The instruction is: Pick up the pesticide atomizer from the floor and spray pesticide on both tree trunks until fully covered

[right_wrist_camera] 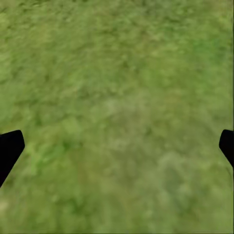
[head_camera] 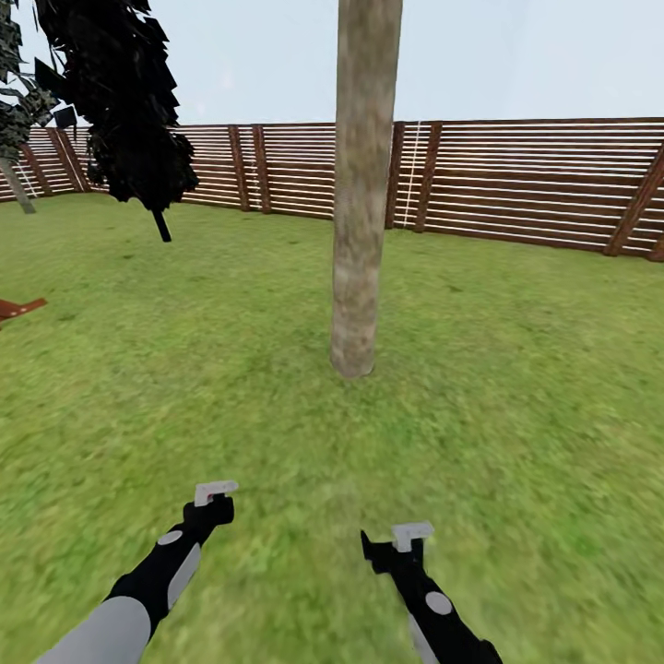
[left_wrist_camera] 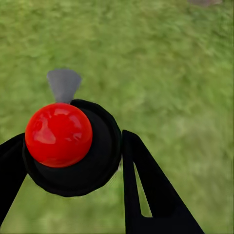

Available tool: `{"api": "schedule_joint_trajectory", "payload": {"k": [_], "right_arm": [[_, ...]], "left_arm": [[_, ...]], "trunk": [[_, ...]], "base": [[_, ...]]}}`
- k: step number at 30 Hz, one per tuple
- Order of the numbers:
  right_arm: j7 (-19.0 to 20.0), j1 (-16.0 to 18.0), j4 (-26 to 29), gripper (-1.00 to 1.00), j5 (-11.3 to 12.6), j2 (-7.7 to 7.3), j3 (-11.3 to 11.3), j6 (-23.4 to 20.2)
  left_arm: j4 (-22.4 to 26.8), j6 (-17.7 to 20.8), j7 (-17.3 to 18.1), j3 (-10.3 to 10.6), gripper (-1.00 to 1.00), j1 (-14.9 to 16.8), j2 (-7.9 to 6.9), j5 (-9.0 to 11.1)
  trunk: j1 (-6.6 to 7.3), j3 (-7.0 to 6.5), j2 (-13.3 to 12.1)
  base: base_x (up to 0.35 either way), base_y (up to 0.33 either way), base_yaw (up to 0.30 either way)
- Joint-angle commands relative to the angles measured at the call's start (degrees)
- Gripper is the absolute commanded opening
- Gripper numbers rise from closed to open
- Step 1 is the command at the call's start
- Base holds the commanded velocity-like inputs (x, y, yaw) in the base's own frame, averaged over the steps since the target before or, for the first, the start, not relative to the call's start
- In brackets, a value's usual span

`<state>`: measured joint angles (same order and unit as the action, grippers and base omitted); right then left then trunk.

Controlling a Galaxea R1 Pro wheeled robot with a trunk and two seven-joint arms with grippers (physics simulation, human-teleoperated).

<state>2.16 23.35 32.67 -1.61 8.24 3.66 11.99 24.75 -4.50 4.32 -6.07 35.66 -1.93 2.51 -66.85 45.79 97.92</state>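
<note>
My left gripper is clamped on the pesticide atomizer — a black body with a red ball and grey nozzle — while my right gripper hangs spread and empty over grass. The mottled tree trunk stands straight ahead, nothing between us. Lawn all round — a slat fence behind, a dark tree far left.

1. The left arm is black near the wrist with grey oval patches, turning to a light grey sleeve lower down.
2. The right arm is black with a grey oval patch.
3. Each ends in a pale grey bracket-shaped tip.
</note>
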Motion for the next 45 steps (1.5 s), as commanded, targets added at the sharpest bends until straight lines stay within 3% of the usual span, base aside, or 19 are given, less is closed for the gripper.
{"api": "schedule_joint_trajectory", "payload": {"k": [1,5,28,45], "right_arm": [[0.0,0.0,2.7,1.00,0.1,0.51,0.0,-1.2],[0.0,0.0,7.0,1.00,0.1,1.69,0.2,-3.1],[-0.1,-0.1,4.8,1.00,-0.1,1.41,0.2,-3.1],[0.1,-0.1,4.5,1.00,-0.3,1.54,0.3,-3.2]], "left_arm": [[0.0,0.0,0.0,0.0,-1.00,-0.1,0.01,0.1],[0.5,0.2,-0.2,0.2,-1.00,-0.3,0.26,0.0],[0.2,-0.2,-0.7,0.0,-1.00,-0.4,0.05,0.1],[0.4,-0.1,-0.1,0.7,-1.00,-0.4,0.44,-0.5]], "trunk": [[0.00,0.01,0.0],[0.00,0.01,0.0],[0.00,-0.55,0.0],[0.00,-0.58,0.0]], "base": [[0.338,0.000,0.000],[0.338,0.000,0.000],[0.336,0.000,-0.011],[0.022,0.000,-0.002]]}}
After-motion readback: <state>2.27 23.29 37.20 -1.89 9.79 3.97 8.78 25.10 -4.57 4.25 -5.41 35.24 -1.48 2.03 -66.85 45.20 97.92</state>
